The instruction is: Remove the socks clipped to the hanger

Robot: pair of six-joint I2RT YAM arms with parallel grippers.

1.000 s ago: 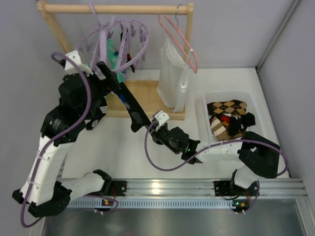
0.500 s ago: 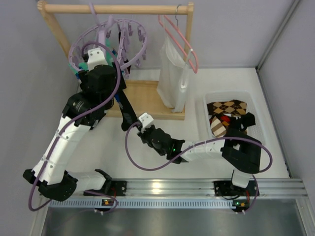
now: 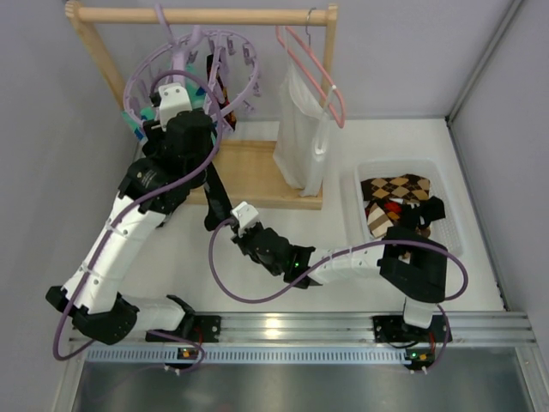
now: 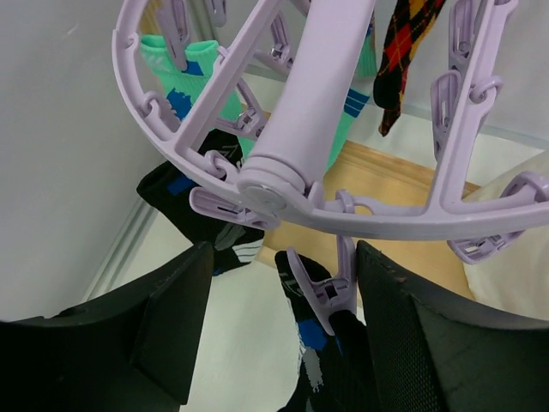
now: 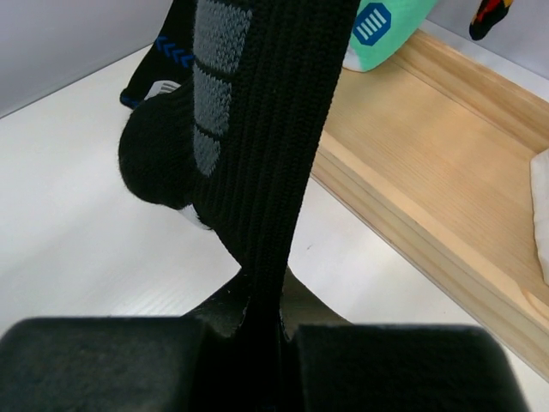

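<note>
The lavender hanger (image 3: 193,64) hangs by its hook from the wooden rail; its hub and ring fill the left wrist view (image 4: 266,184). Teal socks (image 4: 184,77), a red-orange-black sock (image 4: 403,43) and black socks hang from its clips. My left gripper (image 3: 193,129) (image 4: 283,253) is open right under the ring, its jaws on either side of a clip (image 4: 322,287) that holds a long black sock (image 4: 339,352). My right gripper (image 3: 230,221) (image 5: 262,326) is shut on the lower end of that black sock (image 3: 214,189) (image 5: 266,129), low above the table.
A white sleeveless garment (image 3: 304,129) on a thin pink hanger (image 3: 313,64) hangs to the right on the wooden rail (image 3: 206,15). The rack's wooden base (image 3: 253,167) (image 5: 429,154) lies below. A white bin (image 3: 446,202) at the right holds argyle and other socks.
My left arm has swung right and its gripper has come down a little, under the hanger ring. My right gripper has moved left with the black sock's end, so the sock now hangs steeper.
</note>
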